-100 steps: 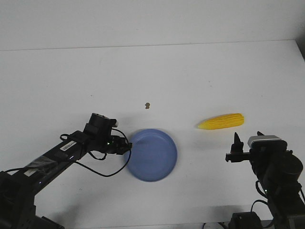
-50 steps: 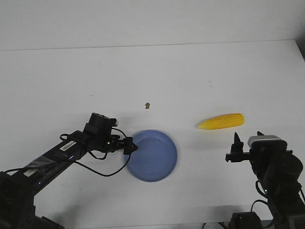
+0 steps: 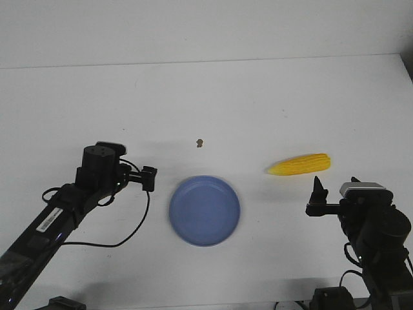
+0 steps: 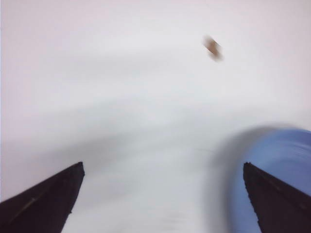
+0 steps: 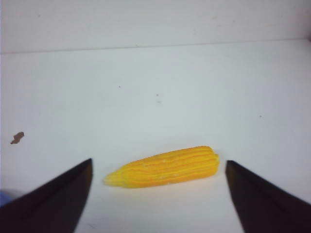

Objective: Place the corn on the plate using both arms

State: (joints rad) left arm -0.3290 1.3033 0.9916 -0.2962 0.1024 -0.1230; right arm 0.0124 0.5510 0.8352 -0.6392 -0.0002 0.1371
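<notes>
I am pulling my left pincer (image 3: 150, 177) back leftward off the plate (image 3: 204, 210), spread and holding nothing, leaving it parked mid-counter (image 3: 258, 97), while my right pincer (image 3: 316, 197), spread, is waiting just near of the corn (image 3: 300, 165) lying right of the plate.

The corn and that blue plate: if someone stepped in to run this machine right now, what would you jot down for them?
Left gripper: open, empty, just left of the plate, not touching it.
Right gripper: open, empty, lined up on the corn, not touching it.
Corn lies on the table, right of the plate and apart from it. Plate is empty.
Done: plate gripped by its rim and let go.
Left: grasp the corn and set it on the plate.
</notes>
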